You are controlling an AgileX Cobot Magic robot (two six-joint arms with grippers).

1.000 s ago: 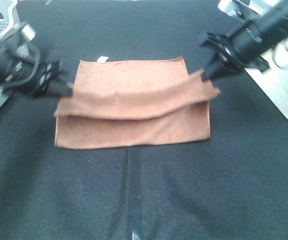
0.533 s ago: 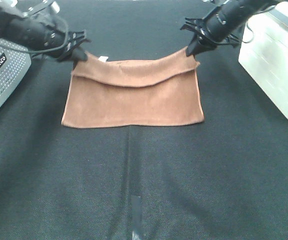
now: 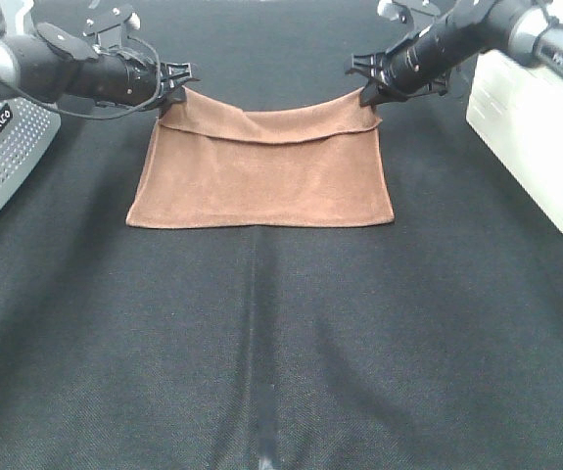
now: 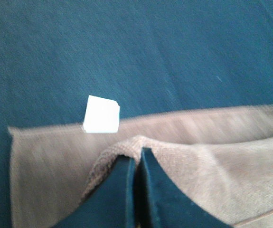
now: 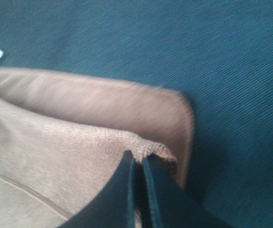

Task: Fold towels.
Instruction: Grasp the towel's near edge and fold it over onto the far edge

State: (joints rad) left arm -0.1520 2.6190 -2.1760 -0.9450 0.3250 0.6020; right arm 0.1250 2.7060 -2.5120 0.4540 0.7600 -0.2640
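One reddish-brown rectangular microfibre towel [image 3: 261,181], with one small white square tag [image 4: 101,114]. Two black end effectors: the left end effector [image 3: 183,86] and the right end effector [image 3: 364,94]. One grey perforated metal housing [image 3: 2,157], one white plastic box [image 3: 526,127], one dark woven surface [image 3: 261,343].

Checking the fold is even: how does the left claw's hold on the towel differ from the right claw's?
The left claw pinches its towel corner beside the white tag; the right claw holds a corner far from that tag. In the high view the left arm lies almost level; the right arm slants. Both claws are shut on corners of the folded-over layer, near the far edge, cloth sagging between them.
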